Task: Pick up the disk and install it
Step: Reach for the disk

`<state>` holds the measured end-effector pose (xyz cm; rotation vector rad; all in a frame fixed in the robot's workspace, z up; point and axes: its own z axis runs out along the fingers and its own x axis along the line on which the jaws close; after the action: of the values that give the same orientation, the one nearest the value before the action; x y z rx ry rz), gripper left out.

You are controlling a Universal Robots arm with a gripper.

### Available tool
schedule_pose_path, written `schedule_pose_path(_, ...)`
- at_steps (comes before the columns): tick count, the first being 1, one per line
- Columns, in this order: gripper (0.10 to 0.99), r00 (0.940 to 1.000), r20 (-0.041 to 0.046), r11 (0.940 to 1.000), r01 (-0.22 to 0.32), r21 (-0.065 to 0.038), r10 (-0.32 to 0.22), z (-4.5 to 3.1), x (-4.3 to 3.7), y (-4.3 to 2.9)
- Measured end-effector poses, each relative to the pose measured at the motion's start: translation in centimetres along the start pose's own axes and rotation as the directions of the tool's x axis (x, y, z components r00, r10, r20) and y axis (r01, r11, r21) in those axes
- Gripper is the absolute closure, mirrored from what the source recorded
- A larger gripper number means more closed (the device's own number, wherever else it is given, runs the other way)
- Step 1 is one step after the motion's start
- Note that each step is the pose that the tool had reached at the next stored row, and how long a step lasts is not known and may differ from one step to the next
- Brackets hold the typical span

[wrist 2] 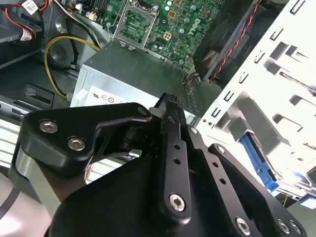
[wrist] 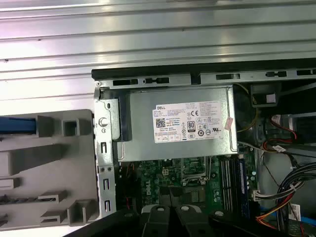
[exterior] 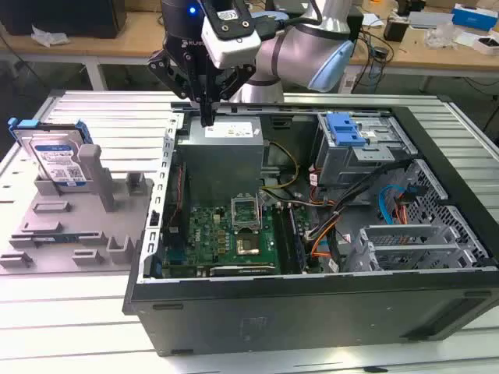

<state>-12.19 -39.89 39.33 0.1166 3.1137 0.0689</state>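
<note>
Surface [exterior: 93, 109]: slatted metal, carrying all items.

Case [exterior: 312, 304]: lies open on its side, taking up the middle of the surface and reaching toward the edge at the exterior view's right. The board [exterior: 226, 234] is exposed inside.

Arm [exterior: 304, 54]: reaches in over the far edge of the surface.

Supply [exterior: 222, 156]: grey box seated in the case's far corner at the exterior view's left. Its white sticker faces the camera in the first wrist view [wrist: 187, 123].

Holder [exterior: 78, 226]: grey moulded block beside the case, near the surface's edge at the exterior view's left.

Disk [exterior: 56, 160]: stands upright on edge in the far end of the holder with its label facing out and its blue frame visible. It is well apart from the pincer and outside the case.

Pincer [exterior: 207, 117]: points down just above the supply's far edge. Its fingers [wrist 2: 170, 106] are pressed together and hold nothing.
</note>
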Motion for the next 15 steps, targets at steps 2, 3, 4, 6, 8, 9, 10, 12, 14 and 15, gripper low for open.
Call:
schedule_pose_path(2, 0.98, 1.0, 0.0, 1.0, 0.0, 0.0, 0.0, 0.0, 0.0, 0.0)
schedule_pose_path(3, 0.98, 1.0, 0.0, 1.0, 0.0, 0.0, 0.0, 0.0, 0.0, 0.0)
schedule_pose_path(4, 0.98, 1.0, 0.0, 1.0, 0.0, 0.0, 0.0, 0.0, 0.0, 0.0)
schedule_pose_path(6, 0.98, 1.0, 0.0, 1.0, 0.0, 0.0, 0.0, 0.0, 0.0, 0.0)
schedule_pose_path(8, 0.98, 1.0, -0.0004, 1.0, 0.0, 0.0, 0.0, 0.01, 0.08, 0.0)
schedule_pose_path(9, 0.98, 1.0, -0.0007, 1.0, 0.0, 0.0, 0.0, 0.01, 0.15, -0.01)
schedule_pose_path(10, 0.98, 1.0, -0.0011, 1.0, 0.0, 0.0, 0.0, 0.02, 0.25, -0.02)
schedule_pose_path(12, 0.98, 1.0, -0.0023, 1.0, 0.0, 0.0, 0.0, 0.01, 0.61, -0.04)
schedule_pose_path(14, 0.98, 1.0, -0.0032, 1.0, 0.0, 0.0, 0.0, 0.01, 1.33, -0.07)
schedule_pose_path(15, 0.98, 1.0, -0.0036, 1.0, 0.0, 0.0, 0.0, 0.01, 2.84, 0.11)
